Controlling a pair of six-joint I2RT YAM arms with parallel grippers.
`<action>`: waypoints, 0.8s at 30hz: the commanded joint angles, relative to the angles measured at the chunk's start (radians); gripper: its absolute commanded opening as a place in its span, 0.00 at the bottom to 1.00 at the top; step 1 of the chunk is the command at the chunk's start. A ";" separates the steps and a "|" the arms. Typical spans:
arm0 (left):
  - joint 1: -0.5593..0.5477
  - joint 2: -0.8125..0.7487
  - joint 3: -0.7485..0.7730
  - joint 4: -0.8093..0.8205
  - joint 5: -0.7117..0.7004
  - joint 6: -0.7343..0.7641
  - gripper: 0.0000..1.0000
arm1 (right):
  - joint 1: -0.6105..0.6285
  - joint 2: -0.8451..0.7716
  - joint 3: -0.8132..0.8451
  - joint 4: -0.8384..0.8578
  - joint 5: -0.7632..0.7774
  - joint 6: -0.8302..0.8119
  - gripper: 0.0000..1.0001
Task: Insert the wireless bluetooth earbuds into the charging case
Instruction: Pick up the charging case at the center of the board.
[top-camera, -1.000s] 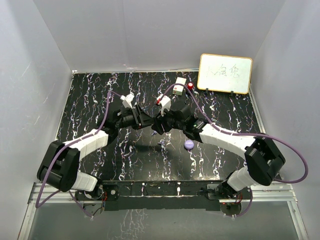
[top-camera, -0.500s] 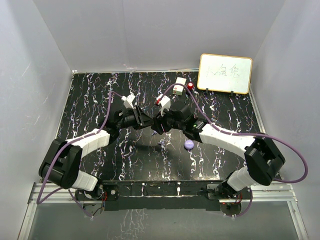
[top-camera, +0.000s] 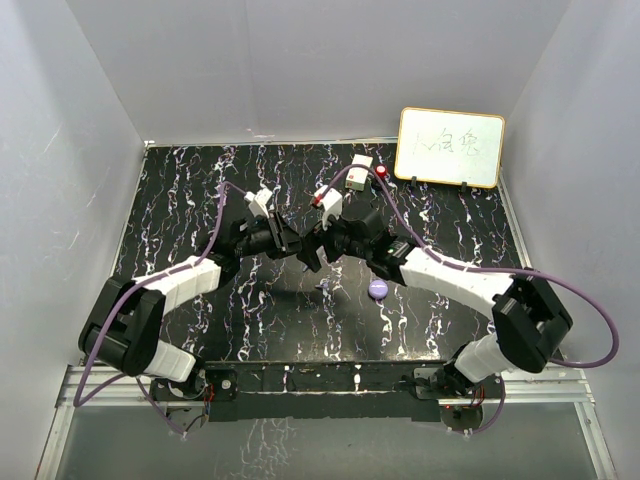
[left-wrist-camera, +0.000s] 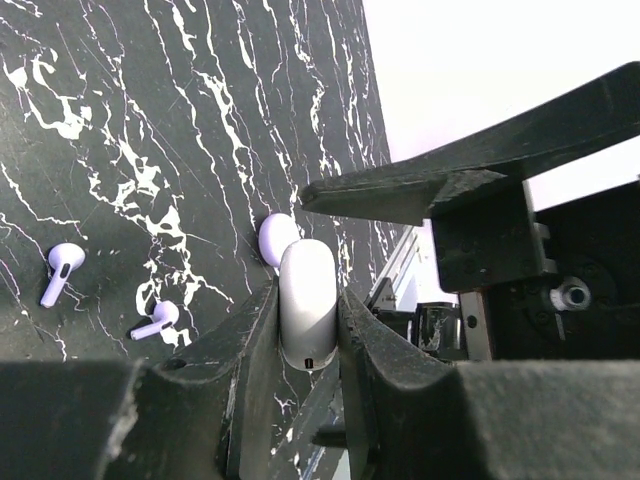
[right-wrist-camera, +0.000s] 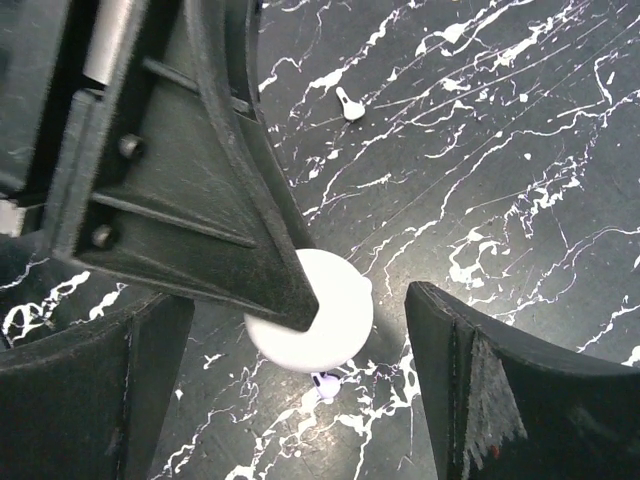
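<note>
Black counter (top-camera: 180, 200) has both earbuds (left-wrist-camera: 60, 268) lying loose on it, the left end effector (top-camera: 293, 245) squeezes the case (left-wrist-camera: 307, 305), and the right end effector (top-camera: 315, 250) hangs open right beside it, so they might bump and the case could slip out.

The table (top-camera: 180, 200) under me is black, veined all over with white marble streaks, and on it the earbuds (left-wrist-camera: 60, 272) and the round puck (top-camera: 378, 289) are lilac — the charging case (left-wrist-camera: 307, 310) looks paler, nearly white. My left gripper (left-wrist-camera: 305, 295) is black, my arms (top-camera: 185, 283) white and black with purple cables (top-camera: 217, 215). The whiteboard (top-camera: 450, 147) is white in a yellow-orange frame — faint green writing across it, a small red knob (top-camera: 381, 172) beside it.
</note>
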 joint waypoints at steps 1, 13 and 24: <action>-0.003 0.007 0.061 -0.054 0.028 0.053 0.00 | -0.014 -0.110 0.042 0.077 -0.010 0.056 0.87; 0.055 0.081 0.114 0.096 0.168 0.056 0.00 | -0.466 -0.249 -0.097 0.168 -0.489 0.458 0.87; 0.055 0.231 0.151 0.603 0.303 -0.193 0.00 | -0.496 -0.122 -0.210 0.490 -0.678 0.759 0.79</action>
